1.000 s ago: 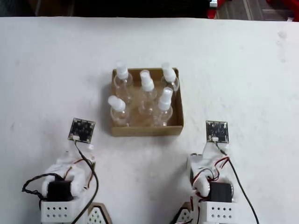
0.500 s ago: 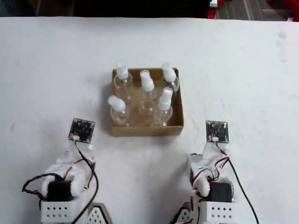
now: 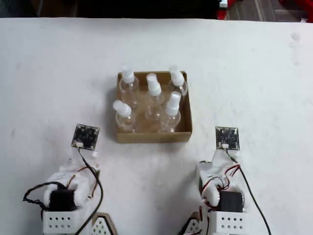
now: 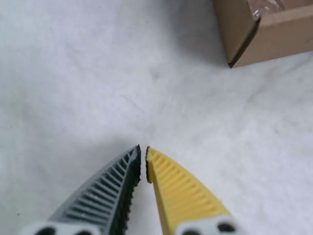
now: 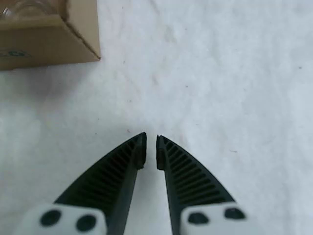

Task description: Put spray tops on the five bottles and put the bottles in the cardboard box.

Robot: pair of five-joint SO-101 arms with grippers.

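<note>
Nothing moved since last frame; I see both arms parked. Five clear bottles (image 3: 154,105), white spray tops (image 3: 154,87) on, upright inside cardboard box (image 3: 154,137), mid-worktop (image 3: 254,73). Left claw (image 4: 143,159), right claw (image 5: 150,149): closed, empty.

The cardboard box (image 3: 154,136) is plain brown. The 5 bottles (image 3: 128,89) are clear, their spray tops (image 3: 127,73) white. The counter (image 3: 58,73) is white, faintly mottled. The left jaws are 1 grey and 1 yellow, both ribbed; the right jaws are black and ribbed.
</note>
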